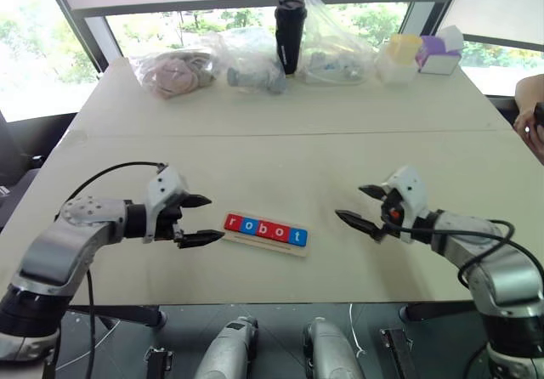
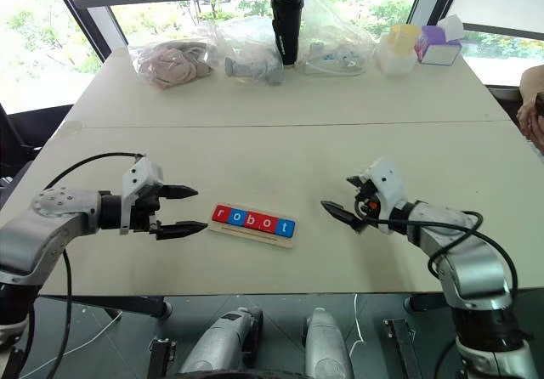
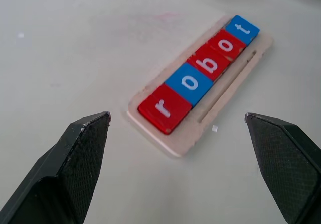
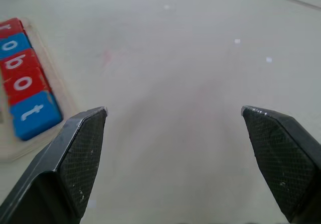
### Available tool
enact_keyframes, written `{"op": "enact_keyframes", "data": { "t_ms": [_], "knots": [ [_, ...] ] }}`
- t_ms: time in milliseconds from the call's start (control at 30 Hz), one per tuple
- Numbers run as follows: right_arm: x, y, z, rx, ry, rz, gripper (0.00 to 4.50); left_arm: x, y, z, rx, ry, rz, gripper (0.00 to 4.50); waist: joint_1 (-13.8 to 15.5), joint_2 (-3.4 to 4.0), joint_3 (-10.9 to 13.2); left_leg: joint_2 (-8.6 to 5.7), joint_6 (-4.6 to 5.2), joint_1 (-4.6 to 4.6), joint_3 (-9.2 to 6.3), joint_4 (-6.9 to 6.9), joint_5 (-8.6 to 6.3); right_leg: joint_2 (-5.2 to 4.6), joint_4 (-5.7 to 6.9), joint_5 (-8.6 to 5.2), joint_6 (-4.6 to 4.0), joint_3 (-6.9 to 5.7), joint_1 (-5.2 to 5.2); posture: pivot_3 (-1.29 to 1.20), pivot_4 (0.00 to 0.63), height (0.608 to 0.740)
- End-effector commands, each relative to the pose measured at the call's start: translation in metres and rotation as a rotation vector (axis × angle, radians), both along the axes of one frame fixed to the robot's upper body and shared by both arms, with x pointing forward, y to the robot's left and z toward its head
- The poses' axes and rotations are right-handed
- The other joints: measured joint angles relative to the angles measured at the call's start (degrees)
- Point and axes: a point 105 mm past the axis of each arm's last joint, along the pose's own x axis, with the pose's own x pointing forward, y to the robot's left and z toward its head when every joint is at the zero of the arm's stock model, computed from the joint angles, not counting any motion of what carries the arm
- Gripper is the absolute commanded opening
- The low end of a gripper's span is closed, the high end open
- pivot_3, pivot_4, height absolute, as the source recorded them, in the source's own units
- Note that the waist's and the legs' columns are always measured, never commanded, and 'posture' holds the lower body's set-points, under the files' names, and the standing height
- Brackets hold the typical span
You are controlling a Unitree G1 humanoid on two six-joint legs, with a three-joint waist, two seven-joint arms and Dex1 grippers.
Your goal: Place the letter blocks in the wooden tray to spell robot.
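Both grippers stand wide open and hold nothing: the left gripper hovers just beside the tray's "r" end, and the right gripper hangs near, but clear of, its "t" end. Between them, close to the front edge of the worktop, the wooden tray lies slightly askew, and the letter blocks sit in it in a touching row: red r, blue o, red b, red o, blue t, so the word reads complete. The danger now, as I judge it, is a careless sweep: the left gripper's lower finger is low and close to the tray, and a drift toward the middle could nudge it, tipping tiles out or pushing it toward the front edge. The bags, black bottle and boxes along the far edge are well apart and pose no threat.
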Motion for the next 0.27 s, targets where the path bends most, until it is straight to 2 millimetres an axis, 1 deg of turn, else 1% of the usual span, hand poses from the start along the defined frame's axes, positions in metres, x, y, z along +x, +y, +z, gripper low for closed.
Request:
{"op": "enact_keyframes", "data": {
  "t_ms": [33, 167, 267],
  "knots": [
    [-0.011, 0.0, 0.013, 0.033, -0.011, 0.011, 4.44, 0.004, 0.005, 0.011, -0.048, -0.054, 0.061, 4.5, 0.0, 0.0, 0.0, 0.01, -0.01, 0.0, 0.0, 0.05, -0.01, 0.0, 0.0, -0.04, -0.08, 0.0, 0.02, 0.0, 0.15, 0.74],
    [-0.003, -0.01, 0.011, 0.025, -0.024, -0.064, 4.44, 0.001, 0.014, 0.008, -0.111, -0.043, 0.159, 4.5, -0.2, 0.0, 0.0, 0.02, -0.13, 0.03, 0.02, 0.13, -0.08, -0.02, -0.01, -0.01, -0.1, 0.0, 0.1, 0.0, 0.15, 0.74],
    [-0.002, -0.008, 0.006, 0.032, -0.015, -0.062, 4.44, -0.006, 0.019, 0.002, -0.115, -0.025, 0.191, 4.5, -0.2, 0.0, 0.0, 0.03, -0.07, 0.02, 0.03, 0.07, -0.04, -0.03, -0.02, -0.01, -0.11, 0.0, 0.05, 0.0, 0.15, 0.74]
  ]
}}
